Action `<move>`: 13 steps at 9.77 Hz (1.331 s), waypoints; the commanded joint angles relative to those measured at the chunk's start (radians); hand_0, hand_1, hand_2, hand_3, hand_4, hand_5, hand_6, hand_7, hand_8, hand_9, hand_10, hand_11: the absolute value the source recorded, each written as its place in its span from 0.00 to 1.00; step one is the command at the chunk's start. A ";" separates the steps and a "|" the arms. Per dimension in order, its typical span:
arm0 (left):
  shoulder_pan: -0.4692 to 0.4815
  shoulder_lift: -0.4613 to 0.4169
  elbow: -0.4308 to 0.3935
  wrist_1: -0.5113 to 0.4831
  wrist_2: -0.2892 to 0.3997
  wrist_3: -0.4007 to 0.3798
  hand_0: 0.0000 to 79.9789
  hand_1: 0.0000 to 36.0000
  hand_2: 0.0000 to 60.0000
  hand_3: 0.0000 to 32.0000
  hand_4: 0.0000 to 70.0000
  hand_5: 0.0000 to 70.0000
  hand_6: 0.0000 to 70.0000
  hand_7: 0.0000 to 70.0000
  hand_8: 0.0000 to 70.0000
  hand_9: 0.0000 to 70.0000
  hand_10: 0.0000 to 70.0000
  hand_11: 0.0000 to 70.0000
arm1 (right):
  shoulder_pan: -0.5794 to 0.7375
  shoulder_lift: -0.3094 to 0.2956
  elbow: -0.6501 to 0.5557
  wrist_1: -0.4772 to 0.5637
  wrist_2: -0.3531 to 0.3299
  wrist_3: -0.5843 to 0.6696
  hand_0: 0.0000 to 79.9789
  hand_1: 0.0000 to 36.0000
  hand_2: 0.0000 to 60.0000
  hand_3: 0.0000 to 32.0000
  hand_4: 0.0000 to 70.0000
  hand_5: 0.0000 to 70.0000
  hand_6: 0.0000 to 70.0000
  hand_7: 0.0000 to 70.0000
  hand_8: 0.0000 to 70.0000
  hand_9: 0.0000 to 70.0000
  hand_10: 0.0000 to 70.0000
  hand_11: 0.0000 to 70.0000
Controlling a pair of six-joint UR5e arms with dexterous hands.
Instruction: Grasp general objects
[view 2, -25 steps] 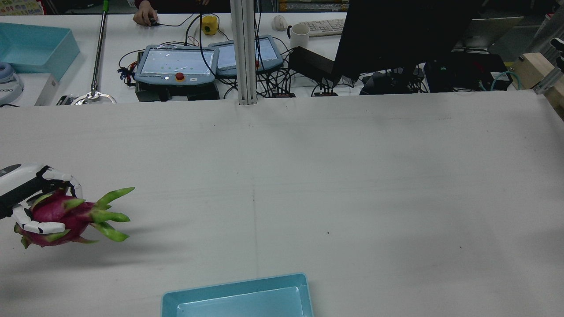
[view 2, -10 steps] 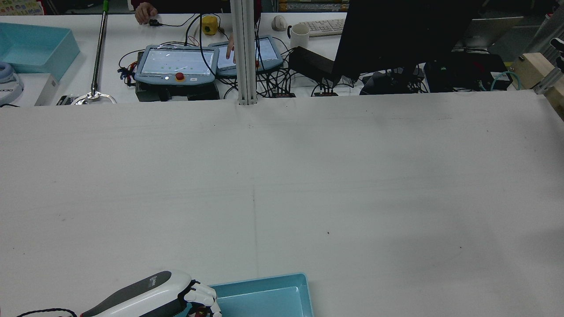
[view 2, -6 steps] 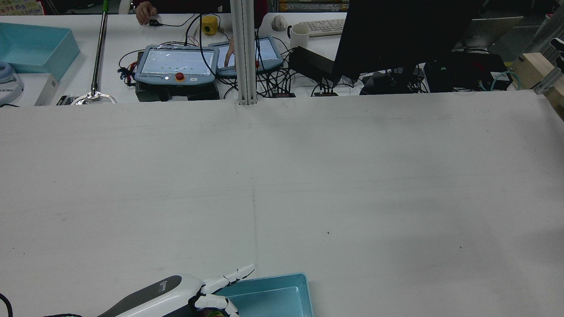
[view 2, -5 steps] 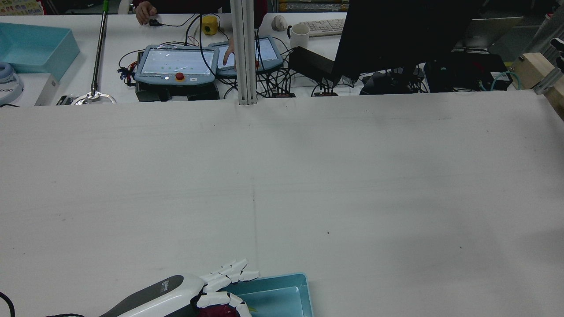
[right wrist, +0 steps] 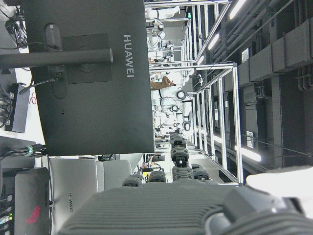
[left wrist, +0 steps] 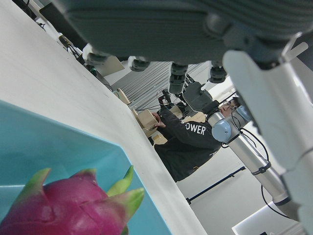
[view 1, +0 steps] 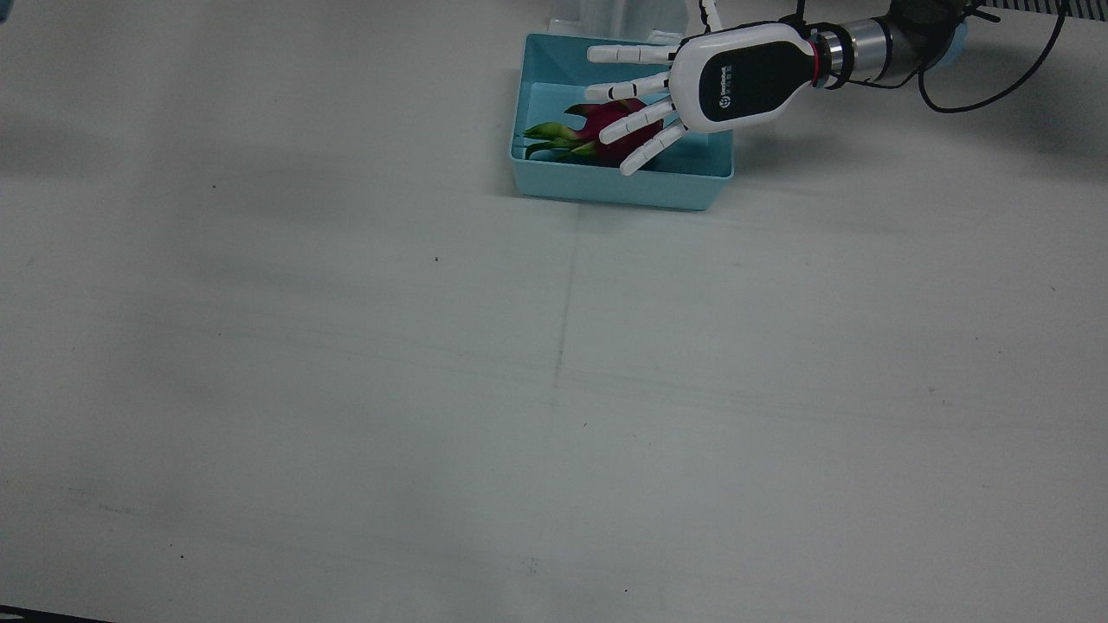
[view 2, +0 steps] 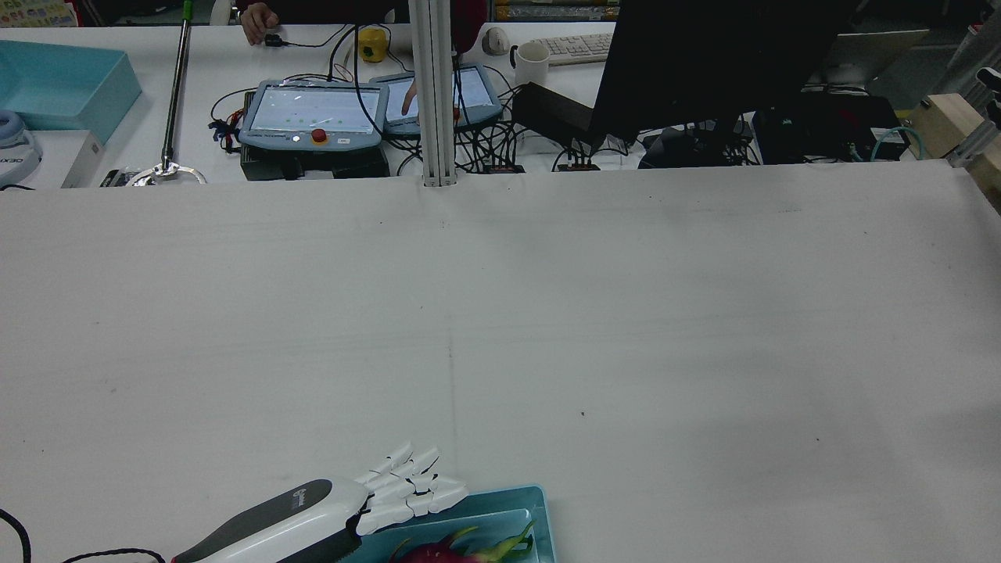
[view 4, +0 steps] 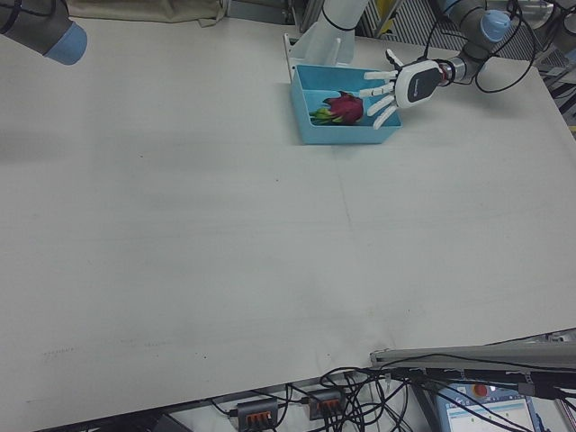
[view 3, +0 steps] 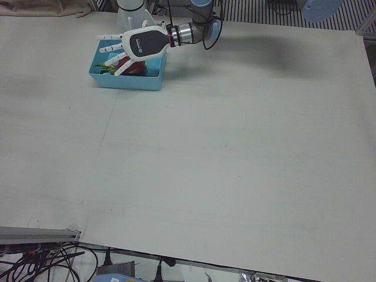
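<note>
Release step: dragon fruit is in the tray, left robot hand open above it.

The magenta dragon fruit with green leafy scales (view 1: 597, 131) lies on its side inside the shallow light-blue plastic tray (view 1: 606, 186), scales pointing away from the arm. The white-and-black left robot hand (view 1: 684, 91) hovers palm-down over the tray's arm-side half, fingers (view 1: 636, 121) spread but not fully open, holding nothing; from the front view they overlap the fruit, but I can't tell if any touches it. Judgement: the drop is done, and the next move calls for a straight lift clear of the tray rim without clipping the fruit, then retreat over the white cloth-covered surface (view 1: 554, 389). The right robot hand's camera shows the room and its own fingers; the hand is open and empty.
</note>
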 commanded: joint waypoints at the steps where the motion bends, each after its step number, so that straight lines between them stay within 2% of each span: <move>1: -0.131 -0.015 -0.016 0.080 0.001 -0.024 1.00 0.92 0.12 0.02 0.00 0.21 0.03 0.36 0.00 0.05 0.00 0.04 | 0.000 0.000 0.000 0.000 0.000 0.000 0.00 0.00 0.00 0.00 0.00 0.00 0.00 0.00 0.00 0.00 0.00 0.00; 3: -0.296 -0.012 -0.013 0.097 0.013 -0.120 0.96 0.86 0.08 0.00 0.03 0.20 0.06 0.40 0.00 0.06 0.05 0.12 | 0.000 0.000 0.000 0.000 0.000 -0.001 0.00 0.00 0.00 0.00 0.00 0.00 0.00 0.00 0.00 0.00 0.00 0.00; 5: -0.436 -0.004 0.011 0.106 0.019 -0.192 0.83 0.77 0.04 0.00 0.04 0.17 0.08 0.39 0.00 0.06 0.07 0.15 | 0.000 0.000 0.000 0.000 0.000 0.000 0.00 0.00 0.00 0.00 0.00 0.00 0.00 0.00 0.00 0.00 0.00 0.00; 6: -0.496 -0.004 0.052 0.106 0.030 -0.240 0.79 0.72 0.01 0.00 0.04 0.15 0.08 0.38 0.00 0.06 0.09 0.17 | 0.000 0.000 0.000 0.000 0.000 0.000 0.00 0.00 0.00 0.00 0.00 0.00 0.00 0.00 0.00 0.00 0.00 0.00; 7: -0.574 -0.002 0.097 0.100 0.048 -0.274 0.76 0.66 0.00 0.00 0.01 0.11 0.06 0.37 0.00 0.05 0.09 0.16 | 0.000 0.000 0.000 0.000 0.000 0.000 0.00 0.00 0.00 0.00 0.00 0.00 0.00 0.00 0.00 0.00 0.00 0.00; 8: -0.675 0.001 0.123 0.093 0.067 -0.288 0.74 0.60 0.00 0.02 0.00 0.03 0.04 0.33 0.00 0.05 0.08 0.15 | 0.000 0.000 0.000 0.000 0.000 0.000 0.00 0.00 0.00 0.00 0.00 0.00 0.00 0.00 0.00 0.00 0.00 0.00; 9: -0.772 0.001 0.154 0.082 0.109 -0.318 0.72 0.55 0.00 0.12 0.00 0.00 0.03 0.33 0.00 0.04 0.09 0.17 | 0.000 0.000 0.000 0.000 0.000 -0.001 0.00 0.00 0.00 0.00 0.00 0.00 0.00 0.00 0.00 0.00 0.00 0.00; 10: -0.862 0.002 0.177 0.074 0.146 -0.343 0.72 0.56 0.00 0.24 0.00 0.00 0.04 0.35 0.00 0.05 0.11 0.20 | 0.000 0.000 0.000 0.000 0.000 0.000 0.00 0.00 0.00 0.00 0.00 0.00 0.00 0.00 0.00 0.00 0.00 0.00; 11: -0.957 0.014 0.203 0.058 0.165 -0.366 0.71 0.53 0.00 0.26 0.00 0.00 0.03 0.33 0.00 0.05 0.11 0.19 | 0.000 0.000 0.000 0.000 0.000 0.000 0.00 0.00 0.00 0.00 0.00 0.00 0.00 0.00 0.00 0.00 0.00 0.00; 12: -1.033 0.016 0.261 0.030 0.179 -0.403 0.71 0.53 0.00 0.15 0.00 0.00 0.04 0.33 0.00 0.05 0.12 0.21 | 0.000 0.000 0.000 0.000 0.000 -0.001 0.00 0.00 0.00 0.00 0.00 0.00 0.00 0.00 0.00 0.00 0.00 0.00; 13: -1.071 0.019 0.322 -0.011 0.184 -0.427 0.70 0.52 0.00 0.14 0.00 0.00 0.04 0.33 0.00 0.05 0.12 0.21 | 0.000 0.000 0.000 0.000 0.000 0.000 0.00 0.00 0.00 0.00 0.00 0.00 0.00 0.00 0.00 0.00 0.00 0.00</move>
